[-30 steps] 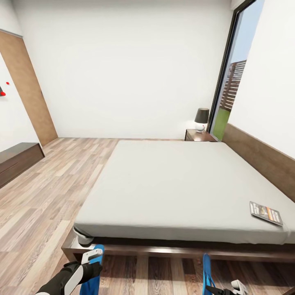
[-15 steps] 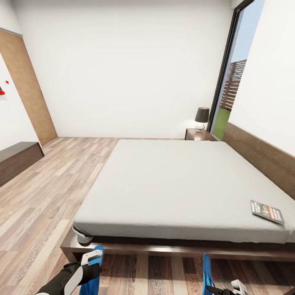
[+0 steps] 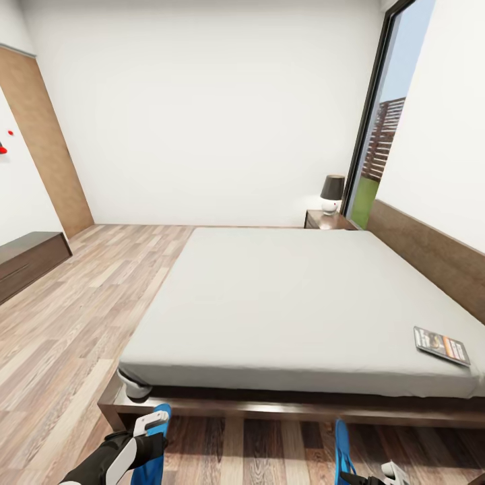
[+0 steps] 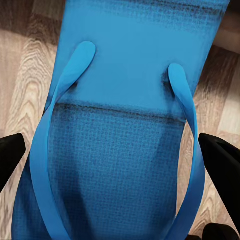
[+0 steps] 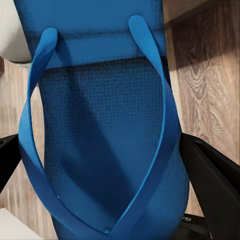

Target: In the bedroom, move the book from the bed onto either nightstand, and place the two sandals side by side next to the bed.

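The bed [image 3: 289, 296] with its grey mattress spans the middle of the head view. The book [image 3: 441, 345] lies flat near the mattress's right front corner. A nightstand [image 3: 326, 220] carrying a lamp stands at the bed's far right end. My left gripper [image 3: 147, 434], low at the front left, is shut on a blue sandal [image 3: 152, 461] that hangs over the floor. In the left wrist view the sandal [image 4: 125, 125] sits between the black fingers [image 4: 10, 155]. My right gripper [image 3: 385, 473] is shut on the other sandal [image 3: 341, 448], held edge-on; its sole [image 5: 105, 125] sits between the right fingers [image 5: 212, 175].
A low dark dresser [image 3: 27, 259] stands against the left wall beside a tall light-brown panel [image 3: 44, 141]. A tall window [image 3: 384, 135] is at the back right. Wood-plank floor [image 3: 87, 296] stretches left of the bed, and the dark bed frame [image 3: 269, 407] runs across just ahead of both grippers.
The whole view has shifted slightly, so the camera has moved a little. Both grippers hold their sandals as before, and the book lies where it was.
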Robot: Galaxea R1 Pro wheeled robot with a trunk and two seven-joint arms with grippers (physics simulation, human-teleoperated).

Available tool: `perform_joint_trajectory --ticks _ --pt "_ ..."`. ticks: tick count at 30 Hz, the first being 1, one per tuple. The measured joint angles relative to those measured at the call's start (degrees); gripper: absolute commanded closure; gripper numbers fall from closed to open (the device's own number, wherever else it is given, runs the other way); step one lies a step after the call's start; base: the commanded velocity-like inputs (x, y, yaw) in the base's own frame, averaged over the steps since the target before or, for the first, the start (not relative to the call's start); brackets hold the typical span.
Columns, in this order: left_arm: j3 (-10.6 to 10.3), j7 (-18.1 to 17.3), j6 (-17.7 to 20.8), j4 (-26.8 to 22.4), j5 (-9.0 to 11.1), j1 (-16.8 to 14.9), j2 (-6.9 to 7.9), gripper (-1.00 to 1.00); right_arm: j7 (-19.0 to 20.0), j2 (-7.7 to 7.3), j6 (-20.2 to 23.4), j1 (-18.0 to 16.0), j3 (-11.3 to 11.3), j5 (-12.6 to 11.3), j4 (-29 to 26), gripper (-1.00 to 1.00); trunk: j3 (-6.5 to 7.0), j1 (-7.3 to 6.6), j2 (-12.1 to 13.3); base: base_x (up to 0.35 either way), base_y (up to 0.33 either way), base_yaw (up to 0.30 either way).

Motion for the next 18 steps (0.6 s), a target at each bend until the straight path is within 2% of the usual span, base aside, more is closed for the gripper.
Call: perform_joint_trajectory --ticks 10,14,18 --pt "-0.04 0.00 -0.37 0.32 0.02 0.00 -0.07 1.00 -0.51 0.02 -0.01 0.00 0.00 0.00 0.02 1.00 -1.80 2.20 -4.01 0.000 0.000 0.000" --pt "-0.03 0.00 -4.31 1.76 -0.06 0.00 -0.33 1.00 -0.52 0.07 -0.01 0.00 0.02 -0.01 0.02 1.00 -2.52 3.08 -5.62 0.000 0.000 0.000" --pt "-0.04 0.00 -5.21 2.00 -0.07 0.00 -0.37 1.00 -0.52 0.08 -0.01 0.00 0.06 0.01 0.02 1.00 -3.23 3.96 -7.22 0.000 0.000 0.000"
